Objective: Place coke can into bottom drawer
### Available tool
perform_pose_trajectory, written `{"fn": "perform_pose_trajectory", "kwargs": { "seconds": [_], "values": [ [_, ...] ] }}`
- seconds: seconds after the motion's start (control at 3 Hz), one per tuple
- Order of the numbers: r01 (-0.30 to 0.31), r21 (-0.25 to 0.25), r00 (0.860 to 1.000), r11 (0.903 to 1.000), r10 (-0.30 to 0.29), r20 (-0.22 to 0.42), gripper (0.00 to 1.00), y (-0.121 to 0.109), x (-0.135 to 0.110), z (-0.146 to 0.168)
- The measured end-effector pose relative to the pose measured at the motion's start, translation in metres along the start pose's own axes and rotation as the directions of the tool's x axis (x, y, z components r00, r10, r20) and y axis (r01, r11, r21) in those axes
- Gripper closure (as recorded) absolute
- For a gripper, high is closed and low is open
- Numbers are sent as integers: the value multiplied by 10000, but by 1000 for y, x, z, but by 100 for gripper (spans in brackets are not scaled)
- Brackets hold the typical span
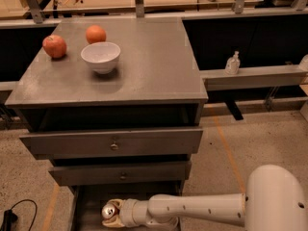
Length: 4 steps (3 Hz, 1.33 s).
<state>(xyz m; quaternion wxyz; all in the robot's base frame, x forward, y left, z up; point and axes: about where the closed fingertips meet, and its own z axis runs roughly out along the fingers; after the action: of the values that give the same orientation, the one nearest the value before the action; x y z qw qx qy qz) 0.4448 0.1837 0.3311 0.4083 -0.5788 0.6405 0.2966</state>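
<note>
Where the bottom drawer (88, 202) stands pulled out at the foot of the cabinet, the can (109, 210) sits low inside it, at the lower edge of the view, over the grey drawer floor. Its silver top faces up and to the left, and a strip of its red side shows just beneath. Whether it rests on the floor or hangs just above it cannot be told. The gripper (112, 212) is in the drawer too, reaching in from the right. Its pale fingers (117, 204) are closed on the can, one above and one below.

Behind the gripper, the white arm (197, 208) runs nearly level to the right, out past the drawer's side. It joins a rounded white body (276, 201) in the lower right corner.

Directly above the open drawer is the middle drawer (120, 172), and above that the top drawer (113, 141). Each has a small round knob at the centre of its front. A dark open gap lies between the top drawer and the cabinet top (154, 66).

On that grey top, towards its back left, a white bowl (100, 57) stands upright. An orange (96, 34) is just behind it, and an apple (54, 46) is to its left, apart from both.

To the right of the cabinet, a small clear bottle (233, 63) stands on a grey rail (264, 75). A black cable (17, 213) lies looped on the speckled floor (250, 138) at the lower left.
</note>
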Motion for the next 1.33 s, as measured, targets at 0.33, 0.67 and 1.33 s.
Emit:
{"fn": "perform_pose_trajectory", "kwargs": {
  "seconds": [0.33, 0.67, 1.33],
  "values": [
    [-233, 477, 9994, 9986, 222, 248, 82, -17, 28, 11],
    [-736, 929, 9972, 9929, 719, 212, 58, -31, 65, 24],
    [-1384, 1171, 9902, 9834, 1396, -19, 5, -43, 108, 42]
  ]
}}
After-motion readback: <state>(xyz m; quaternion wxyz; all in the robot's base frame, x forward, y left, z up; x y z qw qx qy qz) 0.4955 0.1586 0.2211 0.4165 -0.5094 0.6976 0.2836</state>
